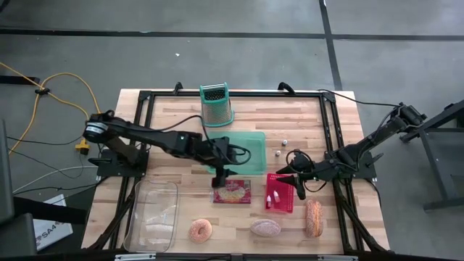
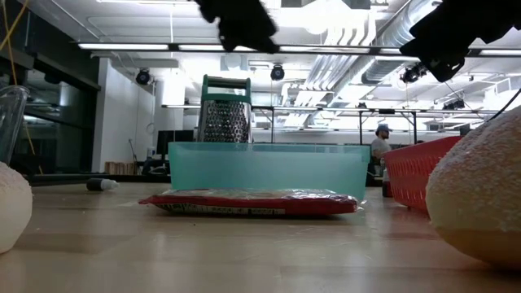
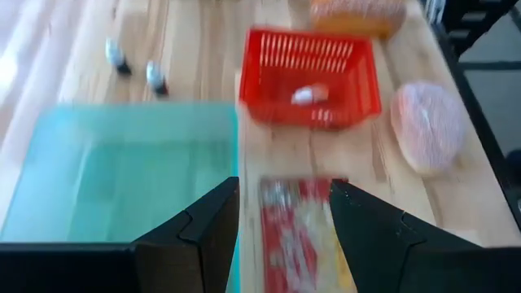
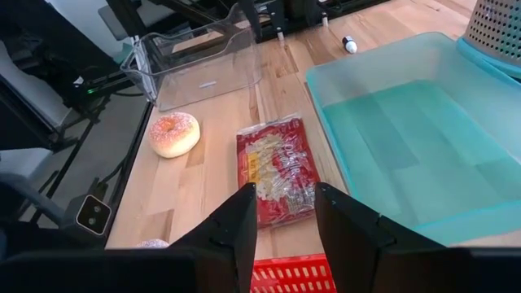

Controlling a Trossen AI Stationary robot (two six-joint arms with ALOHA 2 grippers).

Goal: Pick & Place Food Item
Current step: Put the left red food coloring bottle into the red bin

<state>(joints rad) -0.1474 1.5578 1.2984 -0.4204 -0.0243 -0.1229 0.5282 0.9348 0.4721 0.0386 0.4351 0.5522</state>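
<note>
A flat red packet of food (image 1: pixel 233 193) lies on the wooden table, just in front of the teal bin (image 1: pixel 246 138). My left gripper (image 1: pixel 221 175) hangs open above the packet's left end. In the low view the left gripper (image 2: pixel 236 24) is high above the packet (image 2: pixel 252 202), which rests flat on the table. The left wrist view shows the packet (image 3: pixel 305 236) through the gap between my fingers. My right gripper (image 1: pixel 293 183) hovers open over the red basket (image 1: pixel 280 196), with nothing between its fingers (image 4: pixel 244 220).
A cheese grater (image 1: pixel 216 105) stands behind the teal bin. A clear container (image 1: pixel 152 214) sits at the near left. A donut (image 1: pixel 201 230), a pink pastry (image 1: pixel 265 228) and a bread loaf (image 1: pixel 313 217) lie along the near edge. Two small bottles (image 1: pixel 281 148) stand right of the bin.
</note>
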